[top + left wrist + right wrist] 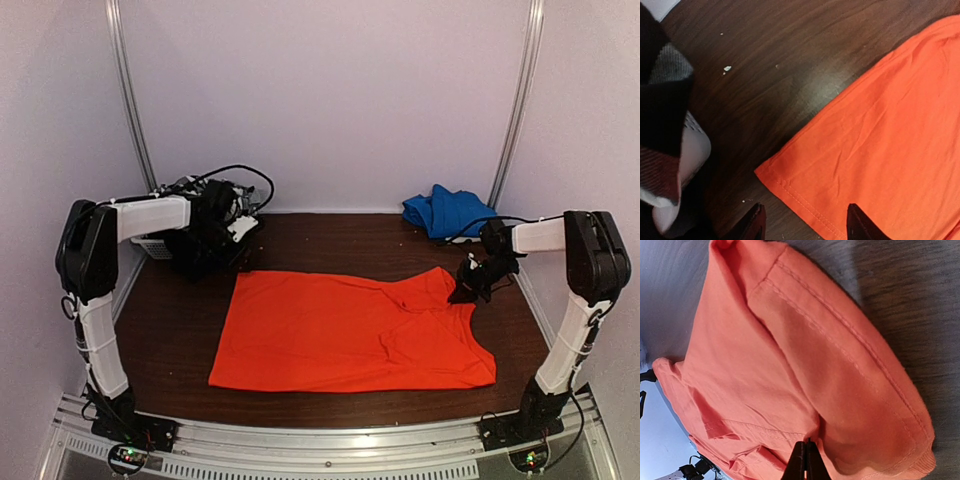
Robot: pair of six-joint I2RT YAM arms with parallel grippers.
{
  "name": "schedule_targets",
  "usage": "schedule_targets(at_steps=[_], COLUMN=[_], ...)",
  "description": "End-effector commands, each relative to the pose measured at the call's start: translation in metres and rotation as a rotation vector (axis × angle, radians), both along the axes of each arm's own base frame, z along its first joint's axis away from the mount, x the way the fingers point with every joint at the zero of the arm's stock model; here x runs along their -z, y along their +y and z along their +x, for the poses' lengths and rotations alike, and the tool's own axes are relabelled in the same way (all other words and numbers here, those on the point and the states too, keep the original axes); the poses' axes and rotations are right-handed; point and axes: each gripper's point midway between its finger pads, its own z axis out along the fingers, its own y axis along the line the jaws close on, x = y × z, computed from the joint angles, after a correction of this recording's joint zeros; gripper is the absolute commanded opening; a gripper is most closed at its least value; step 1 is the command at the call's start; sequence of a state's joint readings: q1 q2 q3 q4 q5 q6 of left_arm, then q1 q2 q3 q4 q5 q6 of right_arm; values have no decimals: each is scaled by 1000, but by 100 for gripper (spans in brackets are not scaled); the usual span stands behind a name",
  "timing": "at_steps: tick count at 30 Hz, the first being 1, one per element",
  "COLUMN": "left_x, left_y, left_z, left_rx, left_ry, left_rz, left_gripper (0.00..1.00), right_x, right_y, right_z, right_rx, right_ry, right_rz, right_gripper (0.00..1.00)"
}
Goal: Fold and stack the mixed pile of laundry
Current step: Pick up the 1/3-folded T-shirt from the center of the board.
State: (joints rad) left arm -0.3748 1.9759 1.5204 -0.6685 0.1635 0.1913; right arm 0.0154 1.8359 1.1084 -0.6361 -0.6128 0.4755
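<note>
Right gripper [807, 460]: fingers pinched tight on a fold of the orange-red shirt [350, 330], at its far right corner, which is raised. Left gripper [806, 212]: fingers apart, straddling the hem at the far left corner. The shirt lies spread across the table [170, 340], with the checked garment [660, 125] bunched just left of it.

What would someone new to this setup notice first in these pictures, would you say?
The bright orange shirt spread flat across the middle of the dark table stands out first. Next comes the right claw, shut on the shirt's far right corner and holding it raised. A crumpled blue cloth lies by the back wall on the right.
</note>
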Motion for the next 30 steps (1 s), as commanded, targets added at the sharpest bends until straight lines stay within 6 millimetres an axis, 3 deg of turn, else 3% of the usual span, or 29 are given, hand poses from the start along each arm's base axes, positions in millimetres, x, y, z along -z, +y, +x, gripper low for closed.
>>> schedule_targets(at_steps=[1, 8, 15, 25, 30], left_x=[7, 30, 38, 67, 83], left_y=[6, 22, 37, 35, 16], left_z=[10, 32, 55, 41, 21], left_rx=[231, 218, 177, 218, 285], left_ry=[-77, -92, -112, -23, 87], left_rz=[128, 251, 321, 291, 183], left_gripper=[52, 38, 37, 38, 36], right_x=[1, 4, 5, 4, 5], right_y=[-2, -4, -5, -7, -7], right_z=[1, -3, -1, 3, 5], right_rx=[-5, -1, 2, 2, 0], right_ry=[11, 26, 31, 36, 38], right_rz=[-12, -22, -28, -39, -42], right_gripper=[0, 0, 0, 0, 0])
